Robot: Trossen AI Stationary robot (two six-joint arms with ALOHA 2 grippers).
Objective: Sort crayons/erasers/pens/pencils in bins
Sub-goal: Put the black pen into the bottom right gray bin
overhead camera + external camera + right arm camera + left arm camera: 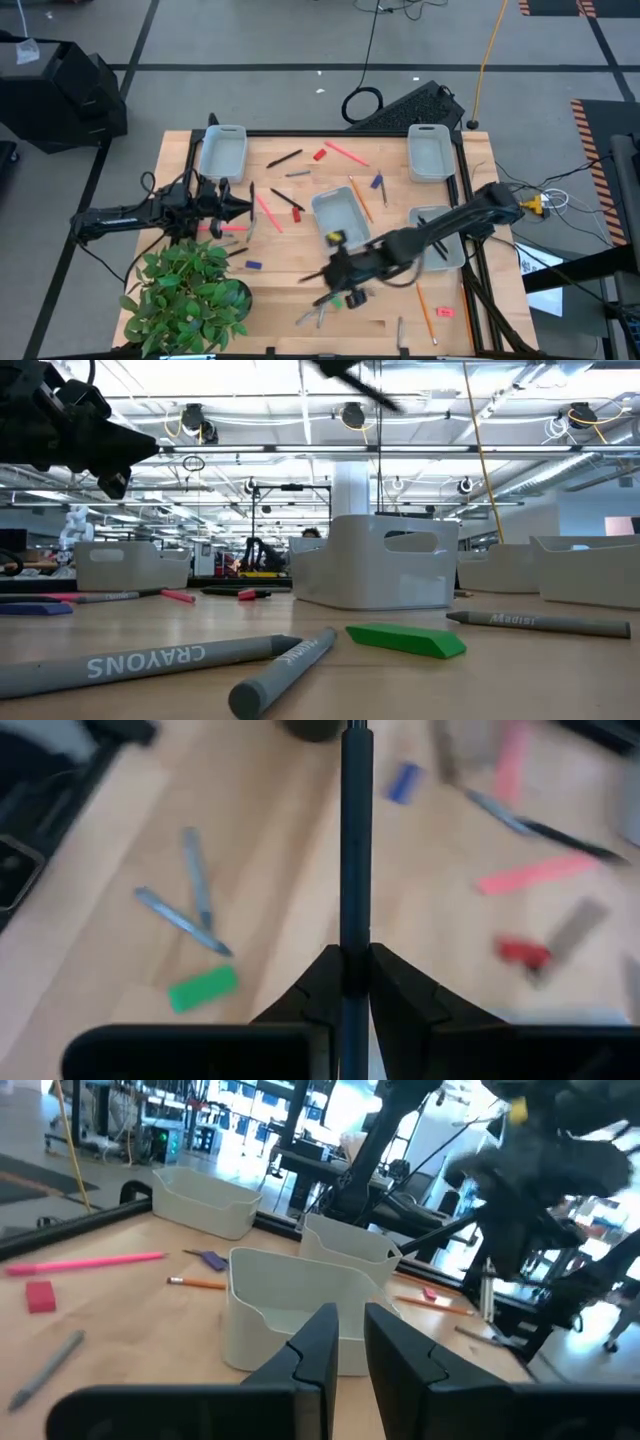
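The right gripper (343, 982) is pinching a dark pen (355, 840), its jaws pressed onto the shaft so that the stick runs straight out between the fingertips, most of its length ahead of them and a short stub behind. From above, this gripper (338, 268) hangs over the near middle of the table (275, 300), just near of the central bin (338, 215), with the pen lifted clear of the wood.

A pen like this is light and stiff, but its smooth round barrel is probably slippery, so it could twist or slide in a two-finger pinch. With so much of the pen ahead of the jaws, that long end may swing or droop. A hold closer to the middle would balance it better, though blur makes the exact spot hard to judge.

Below it on the table lie two grey crayons (185, 918) crossing each other and a green eraser (202, 989), all near the table's near edge. Other bins stand at the far left (223, 152) and far right (430, 152) corners, and a fourth (440, 240) lies at the right, under the right arm.

The left gripper (343, 1350) waits at the left side of the table, near a pink pencil (266, 211), its jaws drawn almost together with only a narrow slot between them and nothing held. A potted plant (185, 295) fills the near left corner.
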